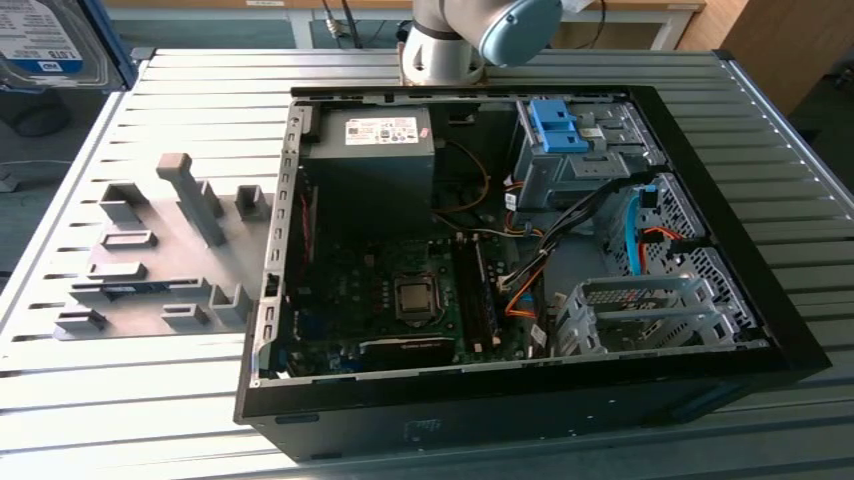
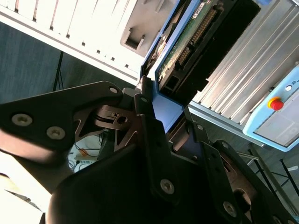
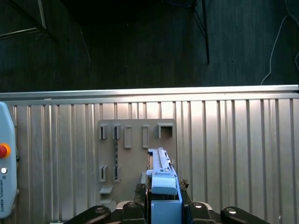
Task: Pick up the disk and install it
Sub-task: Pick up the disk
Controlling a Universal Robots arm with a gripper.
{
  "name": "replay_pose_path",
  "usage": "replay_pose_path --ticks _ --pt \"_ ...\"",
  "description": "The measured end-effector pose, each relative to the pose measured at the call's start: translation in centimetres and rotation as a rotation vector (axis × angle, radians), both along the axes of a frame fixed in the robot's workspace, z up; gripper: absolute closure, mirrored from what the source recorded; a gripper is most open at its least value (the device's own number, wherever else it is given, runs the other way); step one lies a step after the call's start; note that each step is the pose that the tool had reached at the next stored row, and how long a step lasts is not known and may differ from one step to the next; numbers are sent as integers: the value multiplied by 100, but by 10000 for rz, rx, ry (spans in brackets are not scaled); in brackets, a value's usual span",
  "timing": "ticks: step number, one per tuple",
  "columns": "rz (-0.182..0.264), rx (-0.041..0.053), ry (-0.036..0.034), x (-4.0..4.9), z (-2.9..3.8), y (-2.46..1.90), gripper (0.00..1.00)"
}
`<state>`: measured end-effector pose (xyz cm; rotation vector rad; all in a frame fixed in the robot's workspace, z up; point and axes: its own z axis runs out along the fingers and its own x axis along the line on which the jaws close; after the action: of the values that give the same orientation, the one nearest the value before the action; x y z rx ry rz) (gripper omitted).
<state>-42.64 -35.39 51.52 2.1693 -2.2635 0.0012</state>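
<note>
Finds the gripper [image 2: 164, 114] clamped on the disk [image 2: 205, 42], with the fingers [image 2: 148, 135] closed against its blue bracket from both sides.

Second wrist view: shows the disk's underside projecting past the fingertips, with green circuit board, connector row and black body. Also shows a grey fixture plate [image 2: 140, 28] beyond the disk and a pendant [image 2: 275, 116] with a red button off to one side of the gripper.

First wrist view: shows none of that underside, just the blue bracket edge-on [image 3: 163, 196] between the fingers. Places the fixture plate [image 3: 135, 158] straight ahead of the fingertips, well apart from them, lying on the ribbed table [image 3: 233, 149]. Puts the pendant [image 3: 5, 163] to the side, at the table's edge.

Exterior view: shows the disk's labelled face [image 1: 47, 45], white and blue, at the exterior view's far left. Locates the open case [image 1: 534, 400] well apart from the held disk, with the fixture plate [image 1: 147, 270] between the two. Inside the case, reveals a power supply [image 1: 380, 150] and a metal drive cage [image 1: 641, 315].
</note>
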Motion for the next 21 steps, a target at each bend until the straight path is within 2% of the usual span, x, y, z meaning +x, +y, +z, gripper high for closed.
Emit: replay_pose_path --ticks 7,21 --pt "-1 0 0 91 0 0 64" --pt "0 0 0 371 0 -7 64"
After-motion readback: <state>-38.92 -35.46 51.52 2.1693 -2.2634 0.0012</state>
